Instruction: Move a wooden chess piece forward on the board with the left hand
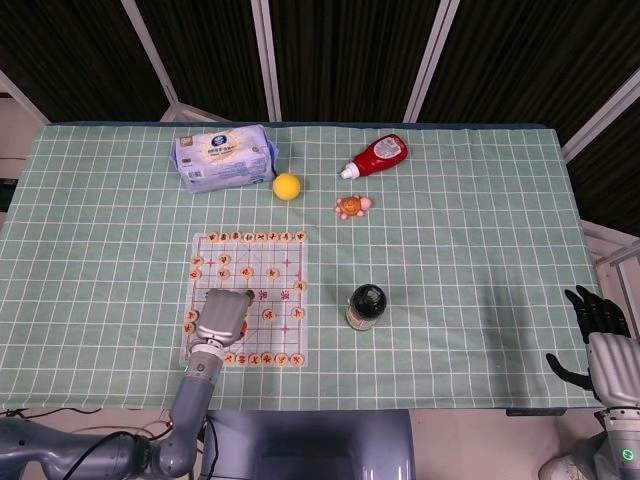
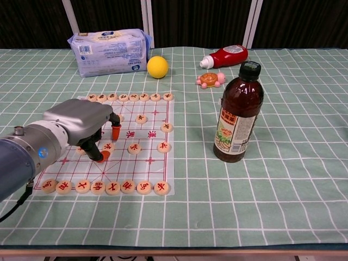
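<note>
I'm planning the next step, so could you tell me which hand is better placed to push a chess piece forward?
The left hand: it is over the board, fingertips down among the pieces. The right hand sits off the table's right edge, far from the board.

My left hand (image 2: 81, 122) covers part of the board (image 2: 157, 163), so I cannot see the chess pieces under it. One chess piece (image 2: 107, 147) sits by my orange fingertips (image 2: 102, 156); it may be touching them, but I cannot tell. The red marks on the pieces are too small to read. My right hand (image 1: 600, 340) is cut off by the picture's edge in the head view.
</note>
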`<action>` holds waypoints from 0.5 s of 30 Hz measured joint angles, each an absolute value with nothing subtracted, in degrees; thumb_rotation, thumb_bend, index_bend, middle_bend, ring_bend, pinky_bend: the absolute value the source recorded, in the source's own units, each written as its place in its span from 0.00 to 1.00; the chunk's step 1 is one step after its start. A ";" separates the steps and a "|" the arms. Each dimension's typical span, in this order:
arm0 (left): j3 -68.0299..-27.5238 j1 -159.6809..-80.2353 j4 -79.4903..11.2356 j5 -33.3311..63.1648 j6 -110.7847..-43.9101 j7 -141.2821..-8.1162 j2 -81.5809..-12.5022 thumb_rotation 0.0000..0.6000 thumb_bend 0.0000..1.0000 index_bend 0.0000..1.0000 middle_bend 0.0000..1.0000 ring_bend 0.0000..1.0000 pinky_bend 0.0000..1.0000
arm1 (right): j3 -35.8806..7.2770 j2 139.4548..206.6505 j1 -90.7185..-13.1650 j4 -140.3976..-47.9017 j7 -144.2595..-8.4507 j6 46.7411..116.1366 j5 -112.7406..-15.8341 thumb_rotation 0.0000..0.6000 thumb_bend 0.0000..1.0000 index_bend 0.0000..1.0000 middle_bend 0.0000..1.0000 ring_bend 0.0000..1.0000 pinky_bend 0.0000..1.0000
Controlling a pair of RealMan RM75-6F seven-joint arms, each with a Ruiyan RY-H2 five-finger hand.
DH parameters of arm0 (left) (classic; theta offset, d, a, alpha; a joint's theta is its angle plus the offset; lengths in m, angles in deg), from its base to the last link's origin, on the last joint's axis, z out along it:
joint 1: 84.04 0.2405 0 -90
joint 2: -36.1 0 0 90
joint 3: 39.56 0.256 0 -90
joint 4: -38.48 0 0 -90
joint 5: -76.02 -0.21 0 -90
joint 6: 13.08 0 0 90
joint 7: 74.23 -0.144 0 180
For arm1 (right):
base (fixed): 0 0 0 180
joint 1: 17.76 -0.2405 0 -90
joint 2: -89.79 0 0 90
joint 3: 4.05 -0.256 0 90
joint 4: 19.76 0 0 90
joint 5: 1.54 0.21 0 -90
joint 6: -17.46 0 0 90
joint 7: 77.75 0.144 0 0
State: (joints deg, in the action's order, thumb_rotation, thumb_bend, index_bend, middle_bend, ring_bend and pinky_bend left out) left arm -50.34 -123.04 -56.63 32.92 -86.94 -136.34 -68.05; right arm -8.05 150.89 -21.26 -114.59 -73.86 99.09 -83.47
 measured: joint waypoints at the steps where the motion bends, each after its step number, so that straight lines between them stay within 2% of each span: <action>1: -50.23 -123.09 -56.52 32.93 -87.01 -136.19 -68.08 1.00 0.31 0.43 1.00 0.98 0.99 | -8.06 150.88 -21.27 -114.60 -73.84 99.07 -83.44 1.00 0.29 0.00 0.00 0.00 0.00; 15: -49.12 -123.83 -55.34 33.49 -87.20 -135.13 -68.25 1.00 0.31 0.43 1.00 0.98 0.99 | -8.14 150.87 -21.26 -114.87 -73.93 98.98 -83.13 1.00 0.29 0.00 0.00 0.00 0.00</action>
